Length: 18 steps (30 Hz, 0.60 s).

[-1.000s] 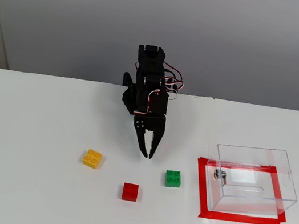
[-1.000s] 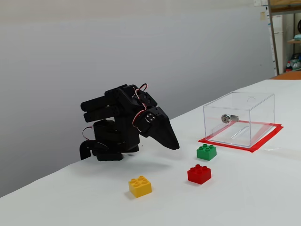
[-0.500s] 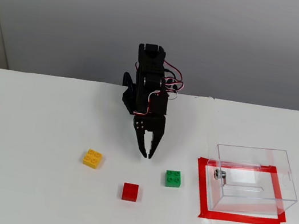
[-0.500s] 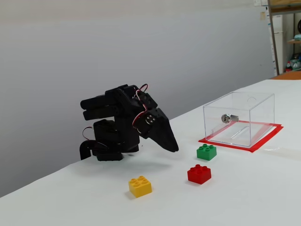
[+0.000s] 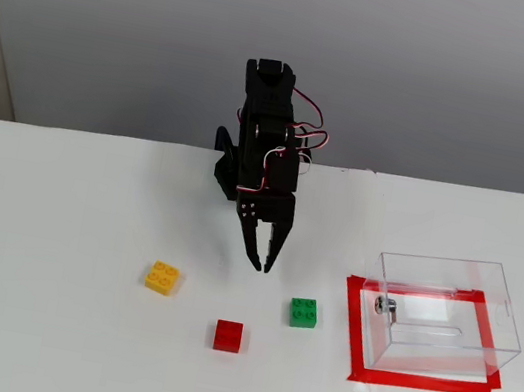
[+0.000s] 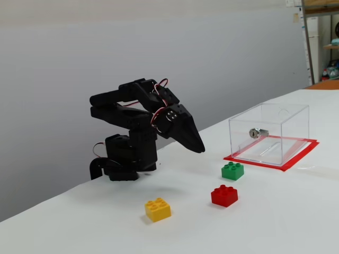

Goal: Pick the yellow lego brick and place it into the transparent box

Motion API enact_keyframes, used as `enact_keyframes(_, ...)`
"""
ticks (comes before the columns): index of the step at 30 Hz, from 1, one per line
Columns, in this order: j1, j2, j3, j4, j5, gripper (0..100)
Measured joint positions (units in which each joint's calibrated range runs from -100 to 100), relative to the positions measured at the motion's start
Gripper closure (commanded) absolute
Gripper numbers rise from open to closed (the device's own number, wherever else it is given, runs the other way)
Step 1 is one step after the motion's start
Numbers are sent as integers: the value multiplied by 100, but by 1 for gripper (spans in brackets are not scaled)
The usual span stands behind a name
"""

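Fixed views both show yellow lego brick (image 5: 162,278) (image 6: 158,209) sitting loose on white counter (image 5: 37,319) (image 6: 275,222), nothing touching it. Red brick (image 5: 228,335) (image 6: 224,195) and green brick (image 5: 302,312) (image 6: 232,170) nearby, each apart from it. Transparent box (image 5: 446,315) (image 6: 269,132) sits on red tape outline (image 5: 354,319) (image 6: 296,159), off past green one. Gripper (image 5: 262,265) (image 6: 198,147) hangs above counter, pointing down, jaws pretty much closed, empty.

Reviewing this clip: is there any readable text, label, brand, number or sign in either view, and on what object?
None can be read in either fixed view.
The yellow lego brick, green brick and red brick: stud marks too small to read.
The transparent box, its red tape frame and the gripper: no visible lettering.
The shelf items at the far right: too blurred.
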Motion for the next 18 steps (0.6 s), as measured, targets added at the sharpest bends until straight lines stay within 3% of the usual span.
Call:
enact_keyframes(7,-11,93,-891,360,0,97)
enact_keyframes(18,1410,1015,-2904,1902,20,97)
